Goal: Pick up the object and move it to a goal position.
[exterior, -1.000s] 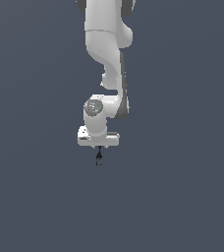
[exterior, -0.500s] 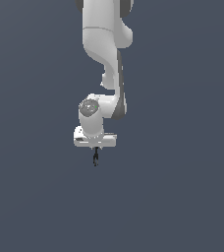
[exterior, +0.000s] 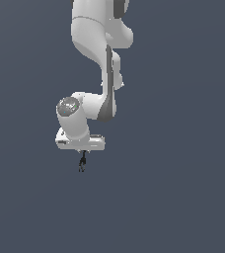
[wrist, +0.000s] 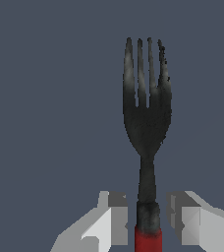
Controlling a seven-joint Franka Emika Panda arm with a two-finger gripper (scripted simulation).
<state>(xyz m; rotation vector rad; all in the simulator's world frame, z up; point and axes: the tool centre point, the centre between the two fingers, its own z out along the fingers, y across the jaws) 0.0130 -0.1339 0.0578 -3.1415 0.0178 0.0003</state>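
- Since the frame one second earlier, the white Panda arm (exterior: 92, 44) had carried its wrist toward the exterior view's left and very slightly lower; the small item hanging beneath it had travelled along with it, keeping its place under the hand.
- The white two-fingered gripper (exterior: 82, 149) pointed straight down in the exterior view, its flat pale body level beneath the rounded grey-capped wrist joint (exterior: 68, 106).
- The object, a dark metal fork with a red handle (wrist: 146, 138), hung from the gripper with its tines pointing away from the hand; in the exterior view it appeared only as a thin dark sliver (exterior: 82, 162) just below the gripper body.
- In the wrist view, four dark, slightly mottled tines rose from a tapering neck, and the red handle began lower down, between the fingers.
- The white, blocky fingers (wrist: 110, 219) stood on either side of the fork's neck, parted only a little wider than it. A narrow strip of background showed on each side between pad and shaft, so contact could not be confirmed from this view, and whether the jaws truly clamped the fork could not be told.
- The plain dark blue-grey background (exterior: 183, 197) filled the remainder of both views; the fork touched no surface.
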